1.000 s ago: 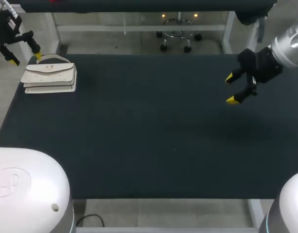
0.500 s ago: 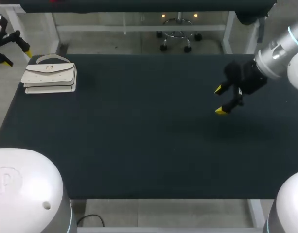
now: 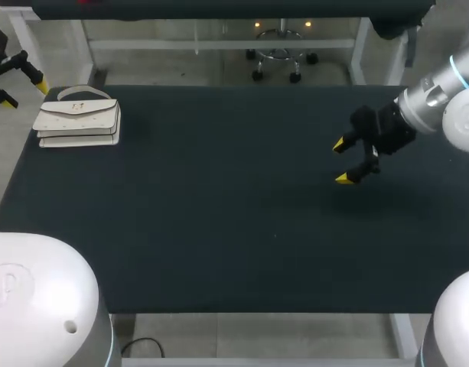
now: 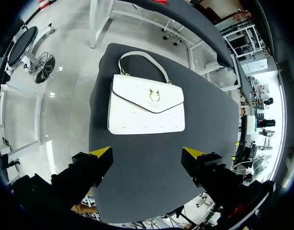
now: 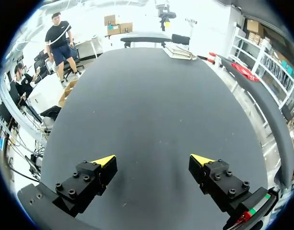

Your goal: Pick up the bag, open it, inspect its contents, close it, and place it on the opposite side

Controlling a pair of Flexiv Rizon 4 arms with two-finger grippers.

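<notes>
Bag lies flat at the table's far left corner, flap shut. Left gripper hangs just off that corner, near the bag — fingers spread. Right gripper hovers over the table's right half, well apart from the bag — fingers spread too.

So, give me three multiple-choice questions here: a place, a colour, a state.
1. Where on the table does the bag lie? A) the middle B) the near right corner C) the far left corner
2. What colour is the bag? A) black B) white C) red
3. How is the left gripper? A) open, holding nothing B) shut on the handle C) shut on the flap

1 C: the head view shows it there. 2 B: its body is white. 3 A: its fingers stand apart, short of the bag.
</notes>
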